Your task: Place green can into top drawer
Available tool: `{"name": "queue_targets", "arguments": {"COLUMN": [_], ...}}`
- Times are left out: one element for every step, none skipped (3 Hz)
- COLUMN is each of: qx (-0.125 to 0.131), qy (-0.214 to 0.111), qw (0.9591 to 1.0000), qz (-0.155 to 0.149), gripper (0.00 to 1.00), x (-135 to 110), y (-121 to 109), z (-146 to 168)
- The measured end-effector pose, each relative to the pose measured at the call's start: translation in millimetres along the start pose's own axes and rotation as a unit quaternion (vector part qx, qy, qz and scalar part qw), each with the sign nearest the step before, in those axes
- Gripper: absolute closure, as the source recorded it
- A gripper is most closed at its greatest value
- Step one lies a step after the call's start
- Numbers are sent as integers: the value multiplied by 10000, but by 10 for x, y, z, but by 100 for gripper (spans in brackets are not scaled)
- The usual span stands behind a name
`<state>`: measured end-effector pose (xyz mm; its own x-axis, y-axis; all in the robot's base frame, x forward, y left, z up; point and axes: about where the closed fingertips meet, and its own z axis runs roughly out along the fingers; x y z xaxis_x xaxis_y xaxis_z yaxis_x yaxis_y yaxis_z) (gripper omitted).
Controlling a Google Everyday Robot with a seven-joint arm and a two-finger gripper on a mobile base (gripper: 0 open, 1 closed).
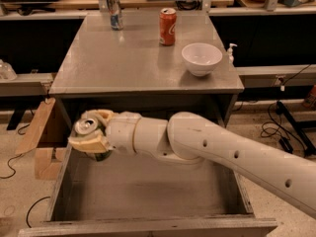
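My gripper [90,132] is shut on the green can [88,128], whose silver top faces up and whose green body shows just below the tan fingers [89,143]. It holds the can over the back left corner of the open top drawer [148,191], a wide grey box with a worn flat bottom, pulled out below the grey table [123,63]. The white arm reaches in from the lower right across the drawer.
On the table stand an orange-red can [167,26], a silver-blue slim can [114,11] and a white bowl [201,59]. A cardboard box lies on the floor left of the drawer. Cables trail on the floor at right.
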<state>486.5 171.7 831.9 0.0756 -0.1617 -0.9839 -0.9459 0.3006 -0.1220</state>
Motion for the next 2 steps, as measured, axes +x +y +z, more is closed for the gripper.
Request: {"name": "queue_targets", "arguments": {"qx": [-6,92], "qy": [87,-158], "qw": [9998,9998], "qz": [160,24], "gripper": [100,100], "x": [590,986], "y": [-82,-291], "z": [21,117]}}
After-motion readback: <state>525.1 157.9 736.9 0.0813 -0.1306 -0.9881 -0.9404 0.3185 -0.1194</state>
